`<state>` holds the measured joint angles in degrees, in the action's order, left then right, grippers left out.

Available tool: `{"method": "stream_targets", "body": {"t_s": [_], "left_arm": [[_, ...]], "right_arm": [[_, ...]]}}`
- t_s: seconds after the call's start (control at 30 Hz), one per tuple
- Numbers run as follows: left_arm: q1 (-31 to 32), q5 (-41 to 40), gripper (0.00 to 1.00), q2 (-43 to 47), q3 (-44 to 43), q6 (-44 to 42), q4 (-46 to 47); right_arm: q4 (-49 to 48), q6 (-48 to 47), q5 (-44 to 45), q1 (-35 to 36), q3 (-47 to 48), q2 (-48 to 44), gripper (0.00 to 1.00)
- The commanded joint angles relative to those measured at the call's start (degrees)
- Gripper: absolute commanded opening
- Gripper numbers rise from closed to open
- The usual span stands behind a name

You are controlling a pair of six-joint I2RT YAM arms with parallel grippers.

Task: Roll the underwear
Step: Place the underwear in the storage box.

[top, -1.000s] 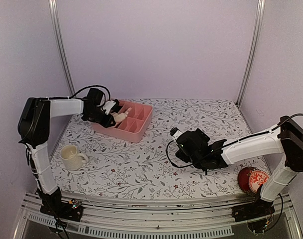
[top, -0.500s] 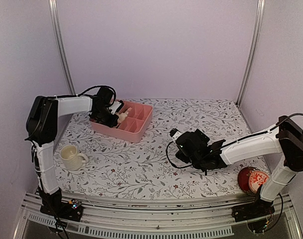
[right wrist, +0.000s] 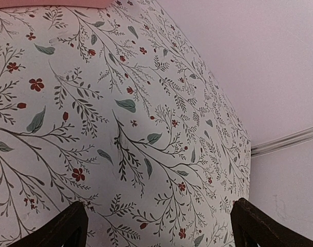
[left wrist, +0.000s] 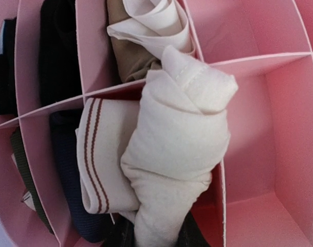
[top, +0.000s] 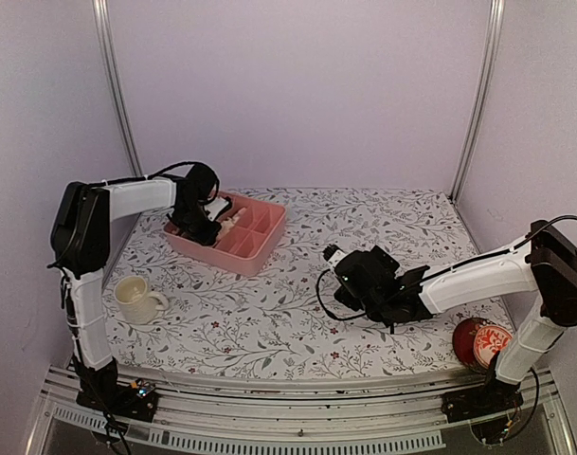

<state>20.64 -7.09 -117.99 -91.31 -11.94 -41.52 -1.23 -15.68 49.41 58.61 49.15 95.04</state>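
Observation:
My left gripper [left wrist: 159,237] is shut on the rolled pale peach-beige underwear [left wrist: 177,144] and holds it over a middle compartment of the pink tray [left wrist: 279,118]. The roll rests on the divider walls. The olive-brown underwear with its cream-white part [left wrist: 146,31] lies rolled in the compartment beyond. In the top view the left gripper [top: 208,212] is over the tray's left half [top: 260,248], with the pale roll [top: 233,222] at its tip. My right gripper [right wrist: 161,231] is open and empty above the floral tablecloth [right wrist: 120,128], in mid-table [top: 337,258].
The tray also holds a white cloth with red stripes [left wrist: 99,154], a navy piece [left wrist: 69,175] and black bundles [left wrist: 58,46]. A cream mug [top: 136,299] stands at the front left. A red round tin [top: 482,341] sits at the front right.
My left gripper has turned a little but stayed over the tray with the pale roll. The tray has shifted slightly left. The right arm has not moved.

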Motion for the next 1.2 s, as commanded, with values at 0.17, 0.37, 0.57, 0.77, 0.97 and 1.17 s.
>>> {"method": "stream_targets", "body": {"t_s": [0.17,0.37,0.57,0.77,0.97,1.17], "left_arm": [[0.1,-6.7,0.0,3.3,1.6,0.5,-7.6],[0.7,-7.4,0.0,2.3,3.6,0.3,-7.3],[2.6,-8.1,0.0,0.1,4.2,-0.6,-6.9],[3.7,-9.3,0.0,-1.5,1.7,-3.1,-9.0],[4.7,-10.4,0.0,-4.9,1.1,-4.2,-12.3],[5.1,-10.4,0.0,-5.7,-2.8,-5.5,-16.5]], "right_arm": [[0.9,0.2,1.1,0.9,1.6,-0.2,0.99],[1.0,0.1,1.3,1.2,1.7,-0.6,0.99],[1.2,0.0,1.5,1.4,1.8,0.0,0.99],[1.2,0.0,1.5,1.5,2.0,0.1,0.99],[1.2,0.0,1.4,1.6,1.9,0.1,0.99],[1.3,-0.1,1.4,1.6,2.0,0.1,0.99]]}}
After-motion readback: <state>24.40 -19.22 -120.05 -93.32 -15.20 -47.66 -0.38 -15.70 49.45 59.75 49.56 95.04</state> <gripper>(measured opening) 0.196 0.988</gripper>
